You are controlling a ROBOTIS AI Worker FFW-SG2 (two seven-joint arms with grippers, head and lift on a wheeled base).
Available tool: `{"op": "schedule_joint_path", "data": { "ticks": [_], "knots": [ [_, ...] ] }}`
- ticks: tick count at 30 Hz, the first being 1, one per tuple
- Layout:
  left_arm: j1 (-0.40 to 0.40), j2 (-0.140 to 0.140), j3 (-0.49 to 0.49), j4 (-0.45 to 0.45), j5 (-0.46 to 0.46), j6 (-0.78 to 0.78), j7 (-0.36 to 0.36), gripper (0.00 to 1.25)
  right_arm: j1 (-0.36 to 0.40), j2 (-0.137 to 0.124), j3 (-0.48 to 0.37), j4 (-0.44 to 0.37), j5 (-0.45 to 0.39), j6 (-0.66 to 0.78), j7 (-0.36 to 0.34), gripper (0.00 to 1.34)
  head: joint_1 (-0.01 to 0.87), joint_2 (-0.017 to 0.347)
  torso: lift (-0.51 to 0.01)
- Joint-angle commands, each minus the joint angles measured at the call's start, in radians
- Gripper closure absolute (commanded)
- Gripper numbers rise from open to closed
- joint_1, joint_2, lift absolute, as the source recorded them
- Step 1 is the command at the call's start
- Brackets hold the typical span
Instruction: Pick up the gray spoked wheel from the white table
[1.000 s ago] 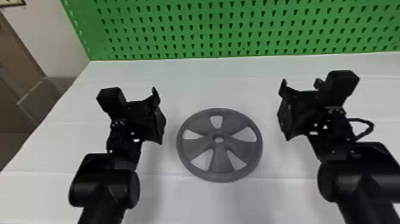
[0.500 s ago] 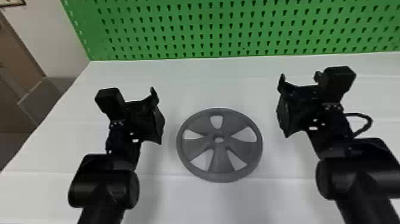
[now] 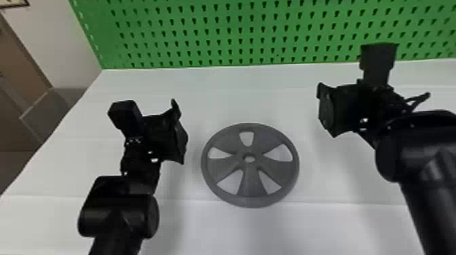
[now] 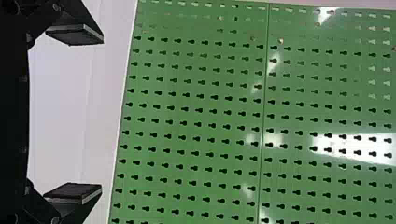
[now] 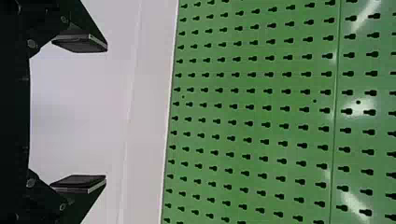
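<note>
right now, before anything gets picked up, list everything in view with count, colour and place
spoked wheel: one, gray, flat on the table between the grippers
table: one, white, under the wheel
pegboard: one, green, upright along the table's far edge
wall: one, pale, left of the pegboard
brown panel: one, brown, far left beyond the table
framed item: one, dark-edged, upper left corner
left arm: one, black, left of the wheel
right arm: one, black, right of the wheel
grippers: two, black, left and right, open
</note>
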Motion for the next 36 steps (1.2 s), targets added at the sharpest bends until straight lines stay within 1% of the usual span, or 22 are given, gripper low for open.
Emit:
{"op": "schedule_joint_path", "data": {
  "ticks": [1, 5, 7, 12, 15, 18, 20, 24, 25, 28, 30, 32, 36],
  "knots": [
    [0.001, 0.001, 0.001, 0.0, 0.0, 0.0, 0.0, 0.16, -0.074, 0.002, 0.005, -0.004, 0.0, 0.138, 0.0, 0.28, 0.778, 0.155, -0.081],
    [0.001, 0.001, 0.0, 0.0, 0.0, 0.0, 0.0, 0.16, -0.154, -0.016, 0.023, 0.02, -0.053, 0.276, 0.0, 0.28, 0.778, 0.155, -0.081],
    [0.0, 0.001, 0.0, 0.0, 0.0, 0.0, 0.0, 0.16, -0.194, -0.027, 0.025, 0.042, -0.094, 0.344, 0.0, 0.28, 0.778, 0.155, -0.081],
    [0.003, 0.001, 0.0, 0.0, 0.0, 0.0, 0.0, 0.16, -0.281, -0.042, 0.011, 0.12, -0.188, 0.454, -0.002, 0.28, 0.778, 0.155, -0.081],
    [0.003, 0.001, 0.0, 0.0, 0.0, 0.0, 0.0, 0.16, -0.315, -0.047, 0.005, 0.157, -0.215, 0.505, -0.002, 0.28, 0.778, 0.155, -0.081],
    [0.003, 0.001, 0.001, 0.0, -0.006, 0.0, 0.0, 0.16, -0.357, -0.051, 0.014, 0.194, -0.243, 0.562, -0.035, 0.28, 0.778, 0.155, -0.081],
    [0.003, 0.001, 0.001, 0.0, -0.009, 0.0, 0.0, 0.16, -0.389, -0.056, 0.036, 0.221, -0.258, 0.597, -0.057, 0.28, 0.778, 0.155, -0.081],
    [0.001, 0.001, -0.002, 0.0, -0.018, 0.0, 0.0, 0.16, -0.458, -0.065, 0.062, 0.313, -0.296, 0.646, -0.061, 0.28, 0.778, 0.155, -0.081],
    [0.0, 0.001, -0.003, 0.0, -0.018, 0.0, 0.0, 0.16, -0.478, -0.068, 0.071, 0.349, -0.319, 0.652, -0.061, 0.28, 0.778, 0.155, -0.081],
    [-0.005, 0.001, -0.008, 0.0, -0.026, 0.002, 0.0, 0.16, -0.519, -0.08, 0.095, 0.419, -0.358, 0.668, -0.061, 0.28, 0.778, 0.155, -0.081],
    [-0.007, 0.002, -0.008, 0.0, -0.029, 0.002, 0.0, 0.16, -0.542, -0.083, 0.117, 0.462, -0.359, 0.677, -0.063, 0.28, 0.778, 0.155, -0.081],
    [-0.008, 0.002, -0.009, 0.0, -0.035, 0.003, 0.0, 0.16, -0.568, -0.088, 0.135, 0.511, -0.378, 0.694, -0.061, 0.28, 0.778, 0.155, -0.081],
    [-0.013, 0.002, -0.011, 0.0, -0.043, 0.005, -0.002, 0.16, -0.605, -0.103, 0.152, 0.608, -0.468, 0.711, -0.063, 0.28, 0.778, 0.155, -0.081]
  ]
}}
